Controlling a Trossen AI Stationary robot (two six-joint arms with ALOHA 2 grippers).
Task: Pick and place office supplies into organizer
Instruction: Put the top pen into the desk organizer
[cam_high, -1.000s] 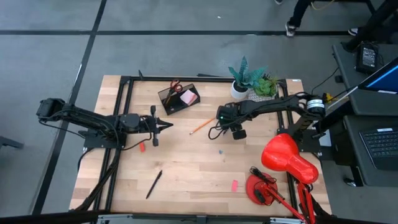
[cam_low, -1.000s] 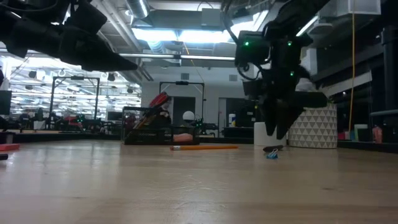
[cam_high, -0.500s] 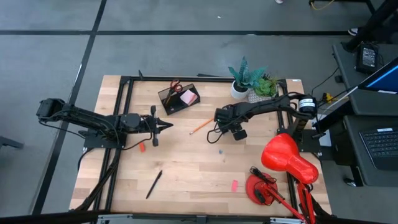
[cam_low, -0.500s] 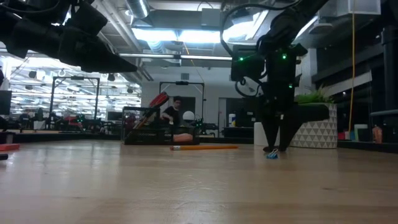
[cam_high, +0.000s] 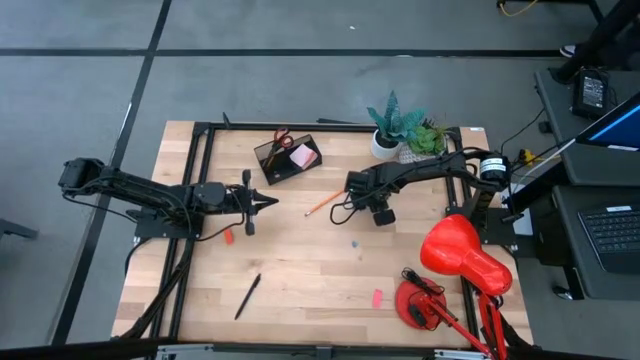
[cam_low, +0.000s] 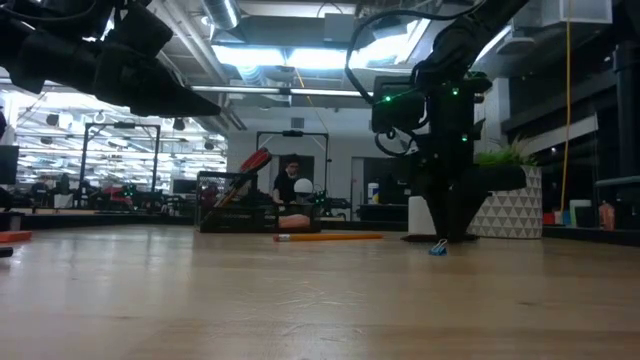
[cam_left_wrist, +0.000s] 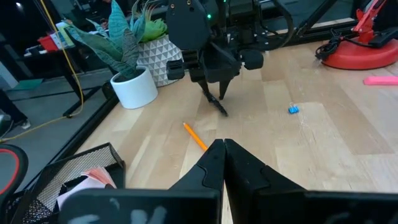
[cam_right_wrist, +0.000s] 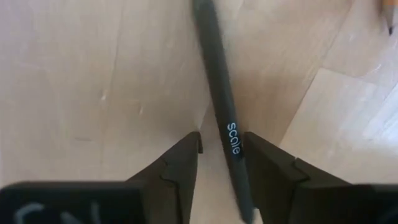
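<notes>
Right gripper (cam_right_wrist: 221, 165) low over the tabletop's middle toward the far edge, fingers straddling a black pen (cam_right_wrist: 219, 106), not clamped, left gripper (cam_left_wrist: 222, 152) clenched empty, organizer (cam_high: 287, 158) near far edge.

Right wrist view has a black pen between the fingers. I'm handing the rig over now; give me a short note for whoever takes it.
Right gripper: down at the table, fingers either side of a black pen lying on the wood, not yet clamped.
Left gripper: shut, empty, waiting at table centre-left.
Organizer: at the back, already holds scissors and pink sticky pad.
Left out: orange pencil, second black pen, two pink-red erasers, small blue clip.
Next, probably: close, lift, carry the pen to the organizer.
</notes>
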